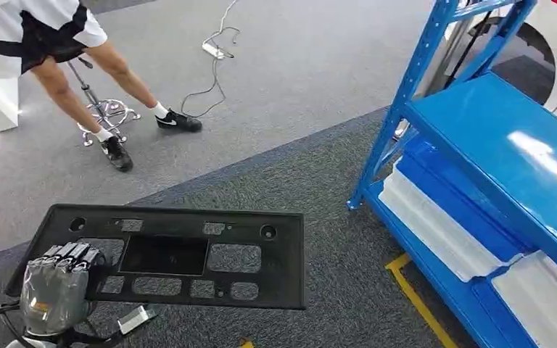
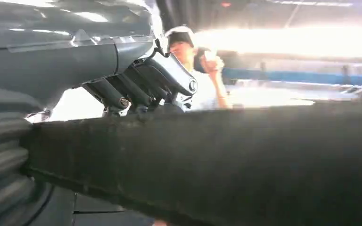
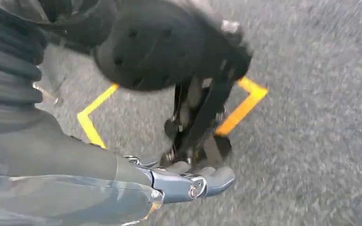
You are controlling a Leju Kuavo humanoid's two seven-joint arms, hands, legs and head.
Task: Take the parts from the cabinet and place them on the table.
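Black panel part [image 1: 188, 254] sits lower left of head view, left hand [image 1: 56, 286] holding its left edge. Right hand [image 3: 188, 181] hangs empty, fingers curled. Carrying step; next needs finding the table, blue cabinet [image 1: 493, 145] at right.

I find no legible text or number on anything before me. The one mark I can make out is a small white logo on the side of the black shoe [image 1: 178, 121] worn by the person [image 1: 58, 43] standing at far left; its shape is the Nike swoosh. The yellow floor tape [image 1: 413, 297] near the blue rack carries no lettering.
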